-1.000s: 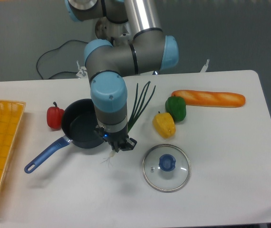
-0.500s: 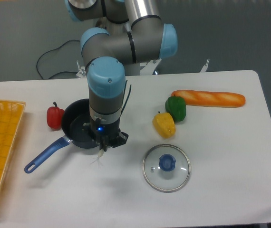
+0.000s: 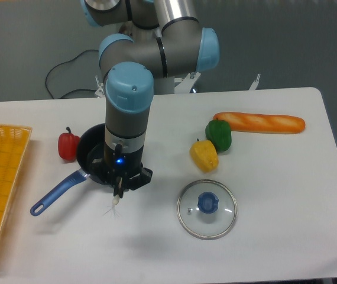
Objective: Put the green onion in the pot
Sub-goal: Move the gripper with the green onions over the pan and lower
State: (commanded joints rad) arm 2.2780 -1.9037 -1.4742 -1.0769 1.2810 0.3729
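the gripper (image 3: 119, 187) is clamped on the green onion (image 3: 115, 201), whose white rooted bulb dangles just below the fingers, at about five o'clock from the pot (image 3: 89, 160); the leaves are hidden behind the arm (image 3: 127, 124)

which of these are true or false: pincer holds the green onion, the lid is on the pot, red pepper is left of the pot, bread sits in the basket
The pincer holds the green onion: true, its white rooted end hangs below the fingers.
The glass lid is on the pot: false, it lies on the table, right of the pot.
The red pepper is left of the pot: true.
The bread sits in the basket: false, it lies on the table at the right, beside the green pepper.
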